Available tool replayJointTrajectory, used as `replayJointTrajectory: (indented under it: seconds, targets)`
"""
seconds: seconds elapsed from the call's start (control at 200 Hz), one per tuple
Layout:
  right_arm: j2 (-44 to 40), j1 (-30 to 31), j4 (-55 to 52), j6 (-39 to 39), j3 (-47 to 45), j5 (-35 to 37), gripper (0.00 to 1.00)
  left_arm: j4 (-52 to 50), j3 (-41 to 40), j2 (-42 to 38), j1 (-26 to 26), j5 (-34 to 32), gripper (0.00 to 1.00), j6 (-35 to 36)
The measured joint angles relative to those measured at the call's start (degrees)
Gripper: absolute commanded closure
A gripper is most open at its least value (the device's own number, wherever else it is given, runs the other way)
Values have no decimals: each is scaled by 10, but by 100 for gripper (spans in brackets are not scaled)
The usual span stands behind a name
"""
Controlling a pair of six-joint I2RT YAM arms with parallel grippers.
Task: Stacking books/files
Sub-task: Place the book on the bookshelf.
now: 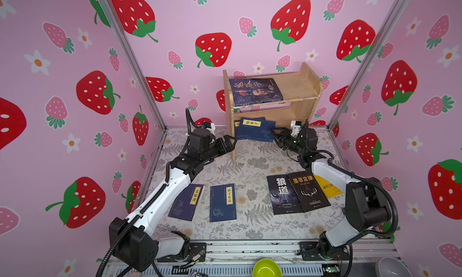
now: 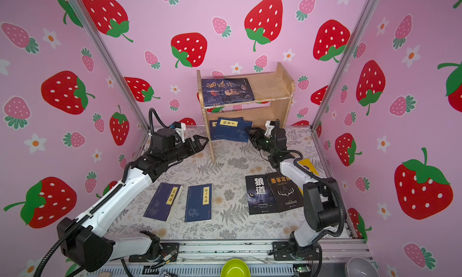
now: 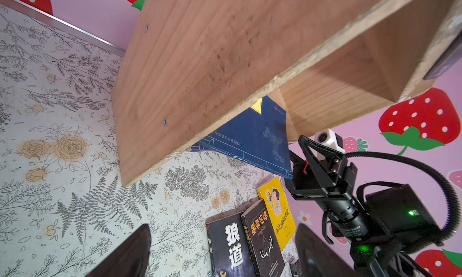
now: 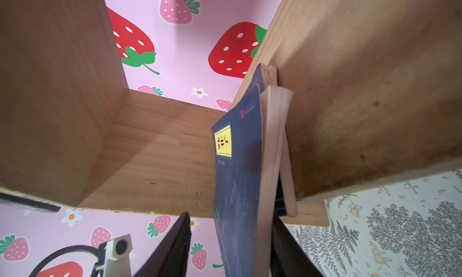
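Observation:
A navy book with a yellow label (image 1: pixel 255 132) (image 4: pixel 237 175) lies tilted on another navy book (image 1: pixel 237 124) in the bottom bay of the wooden shelf (image 1: pixel 300 88). My right gripper (image 1: pixel 273 132) (image 4: pixel 230 215) straddles its right edge. One finger (image 4: pixel 282 238) touches the page edge and the other finger (image 4: pixel 175 240) stands off the cover, so the jaws are open. My left gripper (image 1: pixel 231 140) (image 3: pixel 222 253) is open and holds nothing, just outside the shelf's left side panel (image 3: pixel 200 76). A blue portrait book (image 1: pixel 255 92) lies on the upper shelf.
On the floral table lie two navy books (image 1: pixel 186 202) (image 1: pixel 223 203), two black books (image 1: pixel 283 194) (image 1: pixel 308 190) and a yellow one (image 1: pixel 327 187) partly under the right arm. A green bowl (image 1: pixel 266 268) and a grey bowl (image 1: pixel 392 267) sit beyond the front rail.

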Motion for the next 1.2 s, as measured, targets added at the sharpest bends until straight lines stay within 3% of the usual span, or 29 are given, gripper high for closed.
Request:
replayJointTrajectory:
  seconds: [0.465,0.69,0.905,1.201]
  targets:
    - [4,18,24,0,0,92,53,0,0,0,0,0,9,-5]
    - [6,27,42,8,3,117,75,0,0,0,0,0,9,-6]
    - [27,30,44,-5,36,117,89,-1,0,0,0,-1,9,-6]
    - [30,22,31,-31,41,113,92,-1,0,0,1,-2,9,-6]
